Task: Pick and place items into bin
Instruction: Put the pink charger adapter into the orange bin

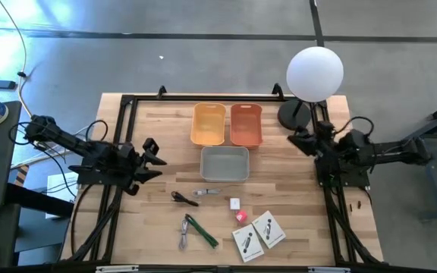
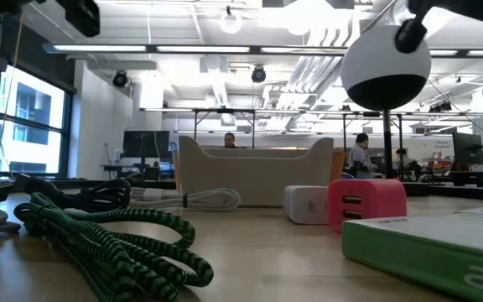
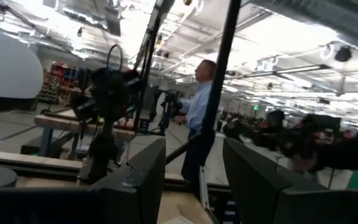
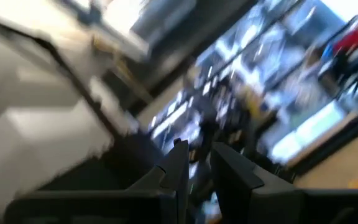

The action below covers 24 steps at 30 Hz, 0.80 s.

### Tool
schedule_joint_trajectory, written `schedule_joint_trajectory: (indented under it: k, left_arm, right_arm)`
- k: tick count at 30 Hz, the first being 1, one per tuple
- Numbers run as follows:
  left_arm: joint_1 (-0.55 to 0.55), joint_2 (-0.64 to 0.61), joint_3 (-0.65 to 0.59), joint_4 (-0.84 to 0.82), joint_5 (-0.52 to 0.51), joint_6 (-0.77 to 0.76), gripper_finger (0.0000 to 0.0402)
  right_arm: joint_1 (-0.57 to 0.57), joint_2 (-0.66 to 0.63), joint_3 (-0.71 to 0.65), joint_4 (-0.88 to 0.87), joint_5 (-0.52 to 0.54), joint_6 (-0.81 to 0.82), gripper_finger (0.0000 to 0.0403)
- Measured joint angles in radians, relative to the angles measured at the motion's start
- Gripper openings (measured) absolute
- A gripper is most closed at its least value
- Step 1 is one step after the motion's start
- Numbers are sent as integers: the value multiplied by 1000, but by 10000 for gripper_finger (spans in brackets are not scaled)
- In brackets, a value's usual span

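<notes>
The items lie on the near half of the wooden table: two white flat packets [image 1: 247, 243] [image 1: 268, 230], a red cube [image 1: 241, 217], a white cube [image 1: 235, 203], a green-black cord [image 1: 201, 231], a dark bit [image 1: 180, 198] and a silver bit [image 1: 207, 192]. The low view shows a green-black braided cord [image 2: 99, 243], the white cube [image 2: 304, 204] and the red cube [image 2: 366, 201]. A grey bin [image 1: 224, 163] sits mid-table. My left gripper [image 1: 156, 155] hovers open at the table's left side. My right gripper [image 1: 303, 140] is raised at the right side, its fingers [image 4: 173, 171] a narrow gap apart.
A yellow bin [image 1: 209, 123] and an orange bin [image 1: 246, 125] stand side by side beyond the grey one. A lamp with a white globe [image 1: 315, 73] stands at the far right corner, close to my right arm. People show in the room behind.
</notes>
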Motion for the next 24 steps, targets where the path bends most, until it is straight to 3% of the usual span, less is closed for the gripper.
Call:
schedule_joint_trajectory:
  k: [3, 12, 18, 24]
  left_arm:
    - [0, 70, 39, 0, 5, -1, 150]
    - [-1, 265, 192, -5, 332, -65, 150]
    - [0, 309, 227, -90, 379, -79, 150]
    - [0, 309, 227, -262, 360, -110, 150]
  right_arm:
    - [21, 152, 79, -8, -91, 59, 60]
    - [168, 489, 310, -268, -312, 152, 59]
    - [263, 606, 460, -410, -332, 3, 55]
    - [339, 683, 548, -635, -195, -144, 58]
